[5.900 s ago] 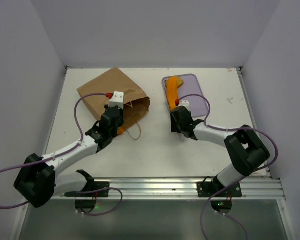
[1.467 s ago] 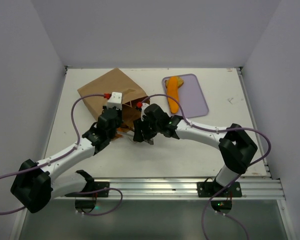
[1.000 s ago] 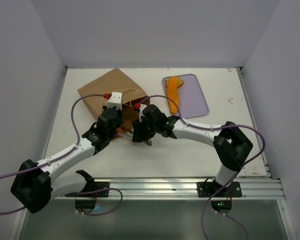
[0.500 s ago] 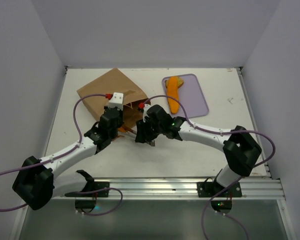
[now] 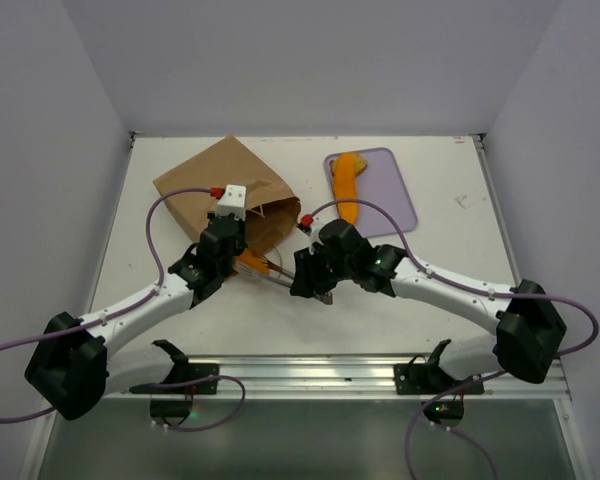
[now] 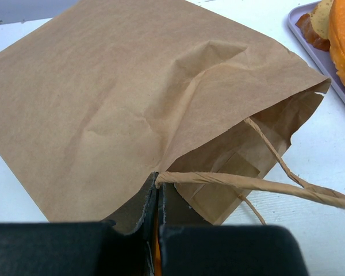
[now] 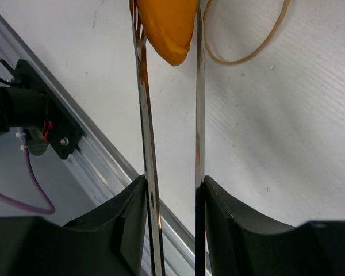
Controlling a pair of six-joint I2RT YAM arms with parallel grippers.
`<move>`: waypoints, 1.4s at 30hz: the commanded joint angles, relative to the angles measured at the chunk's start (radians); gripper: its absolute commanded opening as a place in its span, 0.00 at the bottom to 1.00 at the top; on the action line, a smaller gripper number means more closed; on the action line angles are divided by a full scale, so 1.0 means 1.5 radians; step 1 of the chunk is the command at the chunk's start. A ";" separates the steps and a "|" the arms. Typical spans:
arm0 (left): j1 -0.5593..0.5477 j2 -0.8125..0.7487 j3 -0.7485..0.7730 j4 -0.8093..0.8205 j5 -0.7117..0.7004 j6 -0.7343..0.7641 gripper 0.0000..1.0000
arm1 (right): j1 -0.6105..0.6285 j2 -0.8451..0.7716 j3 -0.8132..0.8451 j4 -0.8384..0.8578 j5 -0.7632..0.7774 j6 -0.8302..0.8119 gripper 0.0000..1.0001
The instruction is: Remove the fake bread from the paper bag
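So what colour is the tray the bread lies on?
The tray is pale lavender, clearest in the top external view.

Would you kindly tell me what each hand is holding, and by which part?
Left hand pinches the paper bag at its mouth rim, beside the handle. Right hand squeezes the tongs across both arms; they clamp a bread piece.

Brown kraft paper bag [image 5: 215, 185]; glossy orange-golden fake bread [image 7: 164, 26]; silvery tongs [image 7: 199, 115]; plain lavender tray [image 5: 390, 180]; white table [image 5: 280, 320]; purple cables [image 5: 158, 235]; white arms [image 5: 140, 300] with black joints.
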 commanded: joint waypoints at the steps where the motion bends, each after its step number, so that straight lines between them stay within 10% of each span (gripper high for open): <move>1: 0.005 -0.001 0.009 0.012 -0.028 -0.020 0.00 | 0.003 -0.065 -0.014 -0.021 0.007 0.005 0.15; 20: 0.038 0.028 0.019 0.001 0.011 -0.044 0.00 | 0.003 -0.334 -0.060 -0.267 0.097 0.044 0.06; 42: 0.038 0.047 0.034 -0.015 0.023 -0.052 0.00 | 0.004 -0.438 0.148 -0.527 0.203 0.061 0.00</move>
